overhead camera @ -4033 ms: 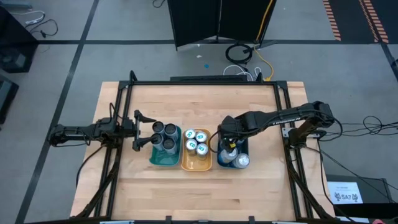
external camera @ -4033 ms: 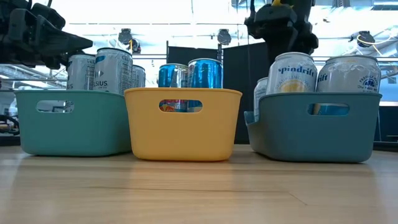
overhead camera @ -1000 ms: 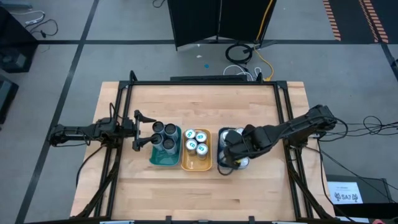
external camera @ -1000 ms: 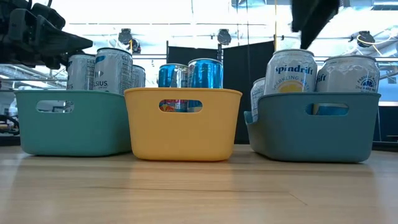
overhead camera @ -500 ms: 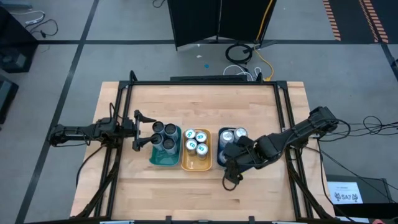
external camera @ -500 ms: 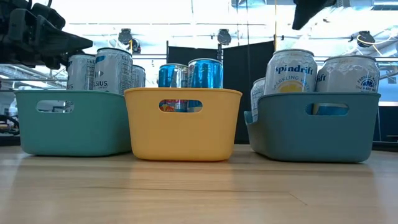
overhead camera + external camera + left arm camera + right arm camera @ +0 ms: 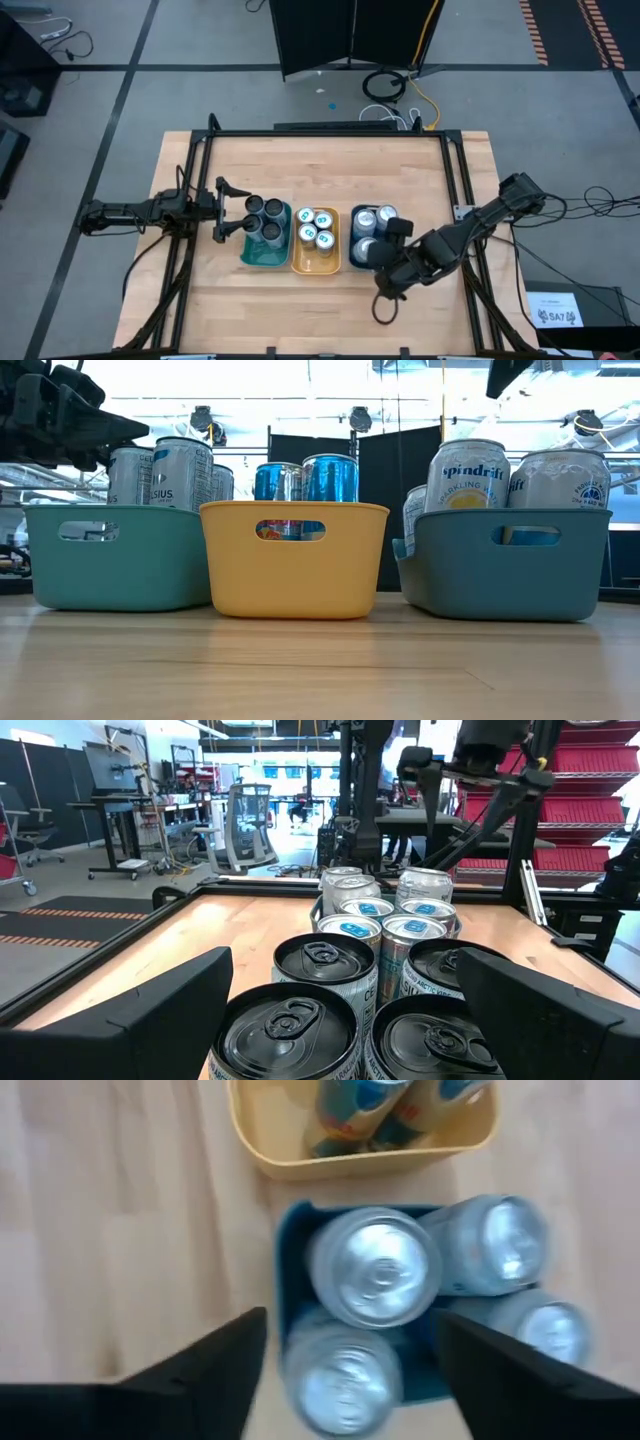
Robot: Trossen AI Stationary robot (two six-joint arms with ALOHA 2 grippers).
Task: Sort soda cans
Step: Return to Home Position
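While the right jaws gape empty, silver cans [image 7: 375, 1275] stand beyond them — untouched.

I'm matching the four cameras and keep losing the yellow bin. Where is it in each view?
High view: the yellow bin is the middle of three bins.
Low view: centre, between the teal bin and the blue bin.
Left wrist view: bin hidden behind the black-topped cans; only its blue-topped cans show.
Right wrist view: just beyond the blue bin.
Shared landmark: the silver-topped cans in the blue bin, seen in all four.
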